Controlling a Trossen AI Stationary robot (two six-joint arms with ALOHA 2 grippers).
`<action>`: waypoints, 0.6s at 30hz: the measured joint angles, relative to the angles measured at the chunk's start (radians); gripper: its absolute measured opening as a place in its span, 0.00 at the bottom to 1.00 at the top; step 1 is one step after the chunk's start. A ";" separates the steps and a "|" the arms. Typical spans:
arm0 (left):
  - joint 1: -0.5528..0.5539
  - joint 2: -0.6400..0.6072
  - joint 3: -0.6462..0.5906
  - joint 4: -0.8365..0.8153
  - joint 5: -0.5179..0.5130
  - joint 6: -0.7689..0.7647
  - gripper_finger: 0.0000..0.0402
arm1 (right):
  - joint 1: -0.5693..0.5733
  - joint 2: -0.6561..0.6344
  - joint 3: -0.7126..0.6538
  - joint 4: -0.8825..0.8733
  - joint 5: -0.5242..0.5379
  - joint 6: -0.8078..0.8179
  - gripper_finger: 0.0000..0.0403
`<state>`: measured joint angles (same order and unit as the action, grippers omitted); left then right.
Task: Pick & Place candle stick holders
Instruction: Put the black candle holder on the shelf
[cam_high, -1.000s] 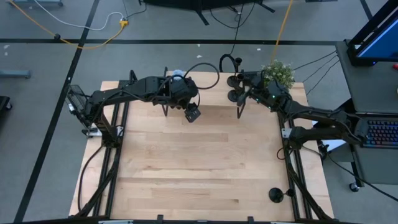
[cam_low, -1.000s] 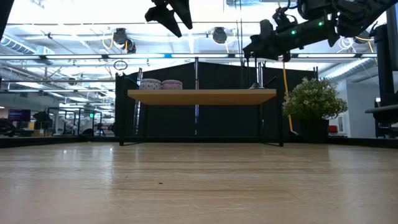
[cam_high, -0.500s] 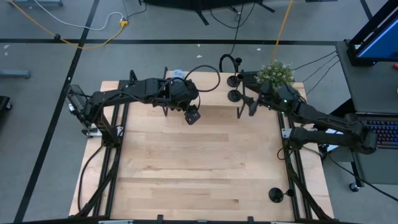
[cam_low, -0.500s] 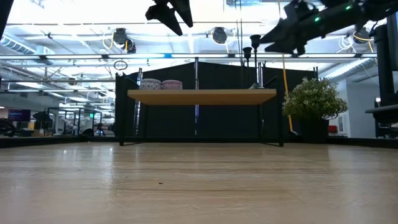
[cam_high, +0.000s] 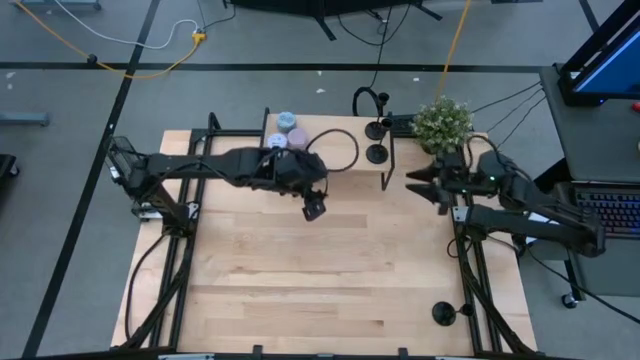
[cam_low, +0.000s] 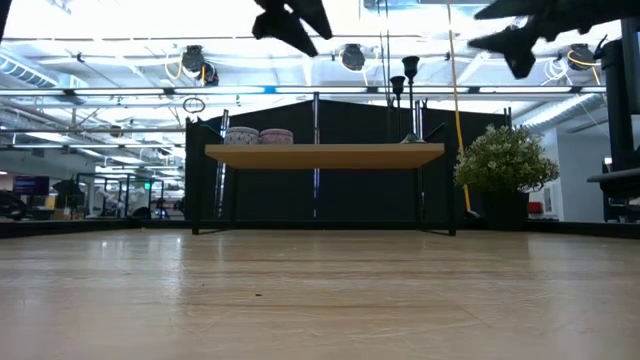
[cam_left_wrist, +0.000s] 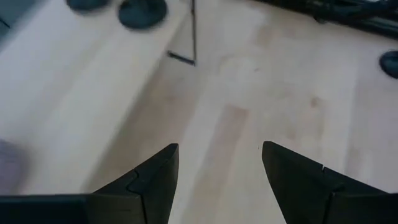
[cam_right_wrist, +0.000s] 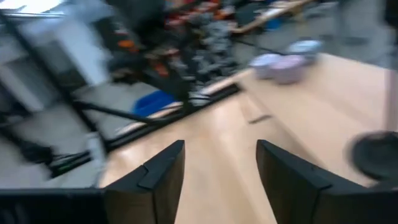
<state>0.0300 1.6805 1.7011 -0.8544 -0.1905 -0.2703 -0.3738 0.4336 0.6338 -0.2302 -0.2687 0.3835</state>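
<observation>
With two candle stick holders standing on the shelf, both grippers, left and right, are hanging spread and empty.

Both arms are matte black, built of slim tubular links with bulkier joint housings. A thin black cable loops off the left arm near its wrist. The right arm shows a small green light. Each arm's fingers are dark, flat, tapered wedges with angular, stepped edges.
</observation>
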 joint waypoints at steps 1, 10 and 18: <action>-0.002 -0.010 -0.041 0.029 0.016 -0.012 0.60 | 0.004 -0.017 0.000 -0.001 -0.039 0.003 0.46; -0.052 -0.195 -0.392 0.331 0.013 -0.198 0.60 | 0.024 -0.125 0.000 0.065 -0.343 0.156 0.40; -0.103 -0.345 -0.610 0.592 -0.085 -0.343 0.60 | 0.025 -0.074 0.016 0.230 -0.517 0.186 0.39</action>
<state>-0.0726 1.3358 1.0906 -0.2628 -0.2752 -0.6132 -0.3485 0.3594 0.6500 -0.0002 -0.7860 0.5692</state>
